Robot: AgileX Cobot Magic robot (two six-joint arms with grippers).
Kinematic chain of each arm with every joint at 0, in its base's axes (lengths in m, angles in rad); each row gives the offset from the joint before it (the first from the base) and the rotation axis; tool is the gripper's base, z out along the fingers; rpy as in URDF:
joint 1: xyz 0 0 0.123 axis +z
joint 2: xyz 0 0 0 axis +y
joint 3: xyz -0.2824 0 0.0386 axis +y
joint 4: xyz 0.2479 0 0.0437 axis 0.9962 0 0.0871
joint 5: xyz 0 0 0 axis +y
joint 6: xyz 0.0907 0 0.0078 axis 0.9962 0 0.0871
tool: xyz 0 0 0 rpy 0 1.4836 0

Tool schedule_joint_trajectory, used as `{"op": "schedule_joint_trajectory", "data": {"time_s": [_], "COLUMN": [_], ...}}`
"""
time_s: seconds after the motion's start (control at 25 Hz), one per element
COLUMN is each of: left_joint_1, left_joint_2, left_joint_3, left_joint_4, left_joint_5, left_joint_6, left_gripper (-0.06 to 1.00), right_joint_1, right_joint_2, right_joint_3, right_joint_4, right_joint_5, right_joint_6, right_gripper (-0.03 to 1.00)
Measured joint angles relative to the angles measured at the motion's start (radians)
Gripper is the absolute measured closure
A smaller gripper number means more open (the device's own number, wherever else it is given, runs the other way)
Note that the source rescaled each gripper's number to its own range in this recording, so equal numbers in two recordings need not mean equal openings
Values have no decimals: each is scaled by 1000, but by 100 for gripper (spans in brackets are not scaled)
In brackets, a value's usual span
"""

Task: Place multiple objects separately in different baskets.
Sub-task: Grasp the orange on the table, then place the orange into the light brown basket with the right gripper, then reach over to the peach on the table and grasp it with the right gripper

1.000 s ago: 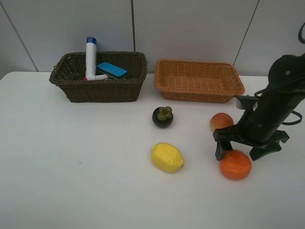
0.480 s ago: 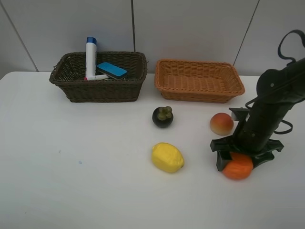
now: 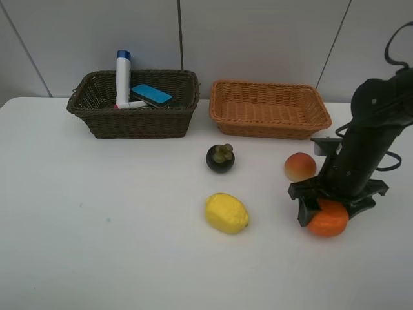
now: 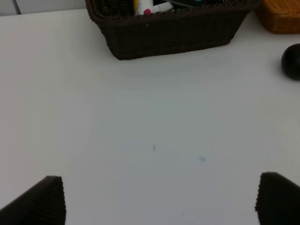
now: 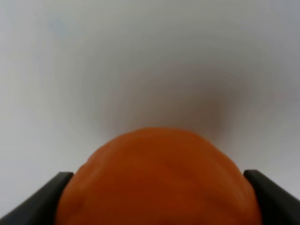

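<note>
My right gripper [image 3: 330,210] reaches down over the orange [image 3: 329,222] at the table's right front, and its two dark fingers press the fruit's sides. The right wrist view shows the orange [image 5: 159,178] filling the gap between the fingers [image 5: 51,199]. The peach [image 3: 299,166] lies just behind it, the lemon [image 3: 226,213] and mangosteen [image 3: 220,158] sit mid-table. The dark brown basket [image 3: 129,124] holds the white blue-capped tube [image 3: 122,77], the blue-backed eraser [image 3: 151,95] and the marker [image 3: 131,104]. The green pump bottle is hidden. The light tan basket [image 3: 271,128] holds nothing. My left gripper [image 4: 161,201] is open over bare table.
The white table [image 3: 97,226] runs back to a tiled wall behind the baskets. The left wrist view shows the dark basket [image 4: 173,33] ahead, the mangosteen [image 4: 291,61] and a corner of the tan basket [image 4: 281,18] at its edge.
My right gripper came down over the orange and closed on its sides. The orange has shifted slightly right and away from the front edge. Nothing else moved.
</note>
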Motion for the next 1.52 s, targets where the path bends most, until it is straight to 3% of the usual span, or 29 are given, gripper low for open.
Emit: {"op": "schedule_joint_trajectory", "data": {"time_s": [0.28, 0.68, 0.88, 0.92, 1.04, 1.12, 1.32, 1.4, 1.52], "left_joint_1": [0, 0, 0, 0, 0, 0, 0, 0, 0], "left_joint_2": [0, 0, 0, 0, 0, 0, 0, 0, 0], "left_joint_3": [0, 0, 0, 0, 0, 0, 0, 0, 0], "left_joint_4": [0, 0, 0, 0, 0, 0, 0, 0, 0], "left_joint_5": [0, 0, 0, 0, 0, 0, 0, 0, 0], "left_joint_6": [0, 0, 0, 0, 0, 0, 0, 0, 0], "left_gripper": [-5, -5, -5, -5, -5, -5, -5, -5, -5], "right_joint_1": [-17, -131, -139, -139, -139, -139, -139, -139, -139], "right_joint_2": [-22, 407, 528, 536, 542, 542, 519, 484, 406], "right_joint_3": [-366, -918, -1077, -1083, -1088, -1092, -1092, -1092, -1077], "right_joint_4": [-114, -154, -161, -165, -166, -170, -149, -95, -4], "right_joint_5": [54, 65, 85, 85, 86, 105, 242, 331, 359], "right_joint_6": [0, -51, -69, -71, -71, -71, -45, -40, -37], "right_gripper": [58, 58, 58, 56, 15, 4, -2, -3, -3]}}
